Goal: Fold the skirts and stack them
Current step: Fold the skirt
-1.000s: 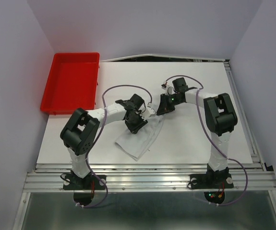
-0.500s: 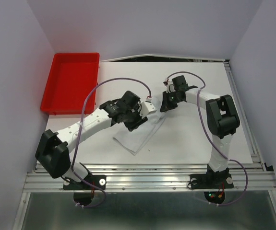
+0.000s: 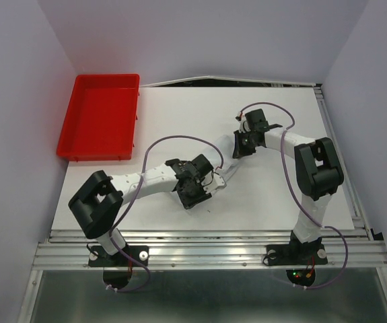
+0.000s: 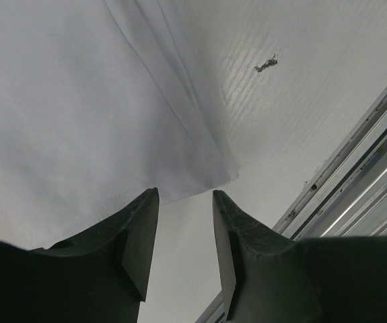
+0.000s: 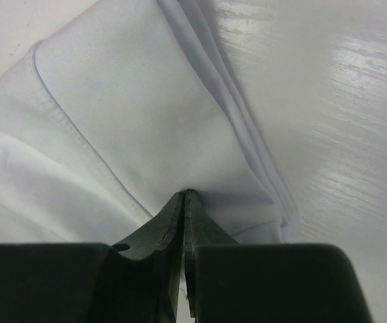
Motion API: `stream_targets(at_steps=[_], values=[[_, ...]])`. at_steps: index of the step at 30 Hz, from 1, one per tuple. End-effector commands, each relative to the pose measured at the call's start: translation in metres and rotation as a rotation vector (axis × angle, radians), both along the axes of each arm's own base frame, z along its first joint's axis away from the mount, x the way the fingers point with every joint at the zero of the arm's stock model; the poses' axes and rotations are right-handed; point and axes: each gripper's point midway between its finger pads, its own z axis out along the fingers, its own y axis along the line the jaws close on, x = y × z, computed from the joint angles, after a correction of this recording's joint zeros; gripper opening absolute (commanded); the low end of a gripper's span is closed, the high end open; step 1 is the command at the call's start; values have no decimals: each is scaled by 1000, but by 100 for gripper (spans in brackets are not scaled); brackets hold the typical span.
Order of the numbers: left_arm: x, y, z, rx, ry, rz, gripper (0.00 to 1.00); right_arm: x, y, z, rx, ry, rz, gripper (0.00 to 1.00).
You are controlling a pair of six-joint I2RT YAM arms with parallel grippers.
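Skirt (image 3: pixel 223 172) lies mid-tabletop (image 3: pixel 274 195), its long axis diagonal between the two arms. Right gripper (image 5: pixel 185 196) is pinched together on its far folded edge. Left gripper (image 4: pixel 185 196) has jaws apart, with the near corner just beyond them, ungripped.

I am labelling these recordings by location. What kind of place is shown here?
Probably a robot test cell in a lab: a white table boxed in by plain walls, a left arm and right arm bolted to aluminium rails, and a red tray.
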Motion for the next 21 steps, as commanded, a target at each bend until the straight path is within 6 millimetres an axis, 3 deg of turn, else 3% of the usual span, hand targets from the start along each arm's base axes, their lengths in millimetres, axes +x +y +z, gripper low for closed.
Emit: stream_targets(at_steps=[1, 9, 14, 21], values=[[-3, -7, 1, -1, -9, -9, 47, -14, -11, -19, -61, 51, -14, 9], [-19, -13, 5, -7, -2, -56, 48, -14, -12, -25, -67, 64, -17, 8], [-23, -16, -6, 18, 6, -71, 47, -16, -13, -26, -71, 66, -17, 9], [-15, -16, -12, 50, -26, -45, 43, -18, -13, -26, -69, 68, -15, 9]])
